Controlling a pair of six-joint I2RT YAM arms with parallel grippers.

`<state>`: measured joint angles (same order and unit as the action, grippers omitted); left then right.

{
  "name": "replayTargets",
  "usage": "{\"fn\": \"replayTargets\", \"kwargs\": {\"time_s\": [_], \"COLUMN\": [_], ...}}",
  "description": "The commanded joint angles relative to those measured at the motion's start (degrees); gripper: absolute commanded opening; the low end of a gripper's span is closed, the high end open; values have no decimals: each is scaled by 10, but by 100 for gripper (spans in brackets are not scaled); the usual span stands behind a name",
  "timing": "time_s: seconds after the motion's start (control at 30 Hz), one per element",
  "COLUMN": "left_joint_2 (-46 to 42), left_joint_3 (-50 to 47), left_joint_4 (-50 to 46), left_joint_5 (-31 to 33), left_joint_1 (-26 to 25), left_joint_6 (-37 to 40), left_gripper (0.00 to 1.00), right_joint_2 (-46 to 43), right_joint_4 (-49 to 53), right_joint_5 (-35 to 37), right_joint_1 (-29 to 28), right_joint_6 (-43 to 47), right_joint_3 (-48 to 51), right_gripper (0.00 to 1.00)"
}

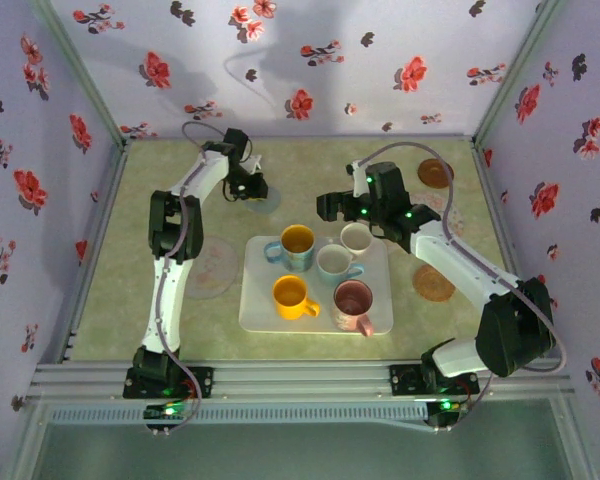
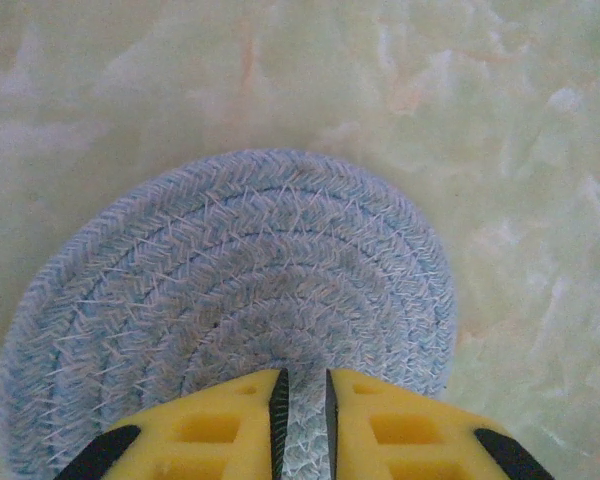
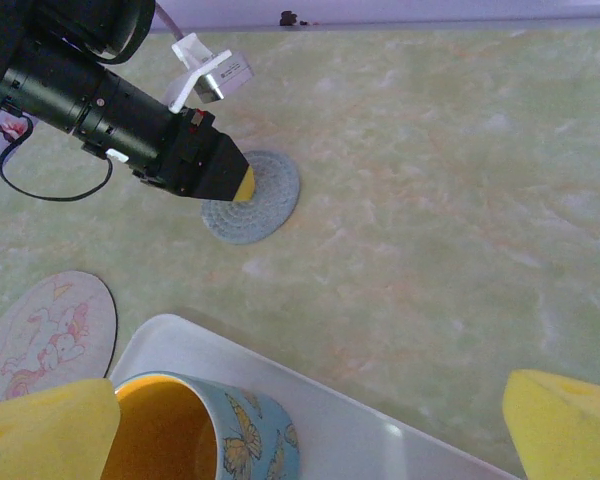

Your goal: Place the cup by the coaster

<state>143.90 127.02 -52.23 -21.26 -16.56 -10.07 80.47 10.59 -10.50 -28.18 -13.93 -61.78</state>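
Two grippers hang over the pale green table. On the left, the left gripper points down at a blue woven coaster, which lies flat on the table ahead of and beneath its tips. Its yellow fingers stand almost together, with only a thin slot between them. The coaster's middle shows in that slot, and I cannot tell whether the fingers pinch the weave or merely stand over it. In the top view, a pink printed coaster lies on the table on the near side of this gripper, well apart from it.

Further right, the right gripper is spread wide and grips nothing, its yellow fingers at the two bottom corners of its own view. The butterfly cup, blue outside and yellow inside, stands upright below it, just beside the finger on the left of that view. The cup stands in the far left corner of a white tray. Four other cups stand on the same tray, nearer the arm bases than this gripper. The woven coaster lies ahead of the right gripper, well apart from the butterfly cup.
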Motion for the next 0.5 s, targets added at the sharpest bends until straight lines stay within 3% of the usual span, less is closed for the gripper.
{"fn": "replayTargets", "kwargs": {"time_s": [0.0, 0.47], "left_joint_2": [32, 6], "left_joint_3": [11, 117], "left_joint_4": [-38, -69], "left_joint_5": [-13, -26], "left_joint_1": [-9, 4], "left_joint_6": [7, -25], "left_gripper": [22, 35], "right_joint_2": [-10, -21], "right_joint_4": [9, 71], "right_joint_5": [10, 13], "right_joint_1": [-6, -6], "right_joint_6": [11, 30], "right_joint_3": [-11, -55], "right_gripper": [100, 100]}}
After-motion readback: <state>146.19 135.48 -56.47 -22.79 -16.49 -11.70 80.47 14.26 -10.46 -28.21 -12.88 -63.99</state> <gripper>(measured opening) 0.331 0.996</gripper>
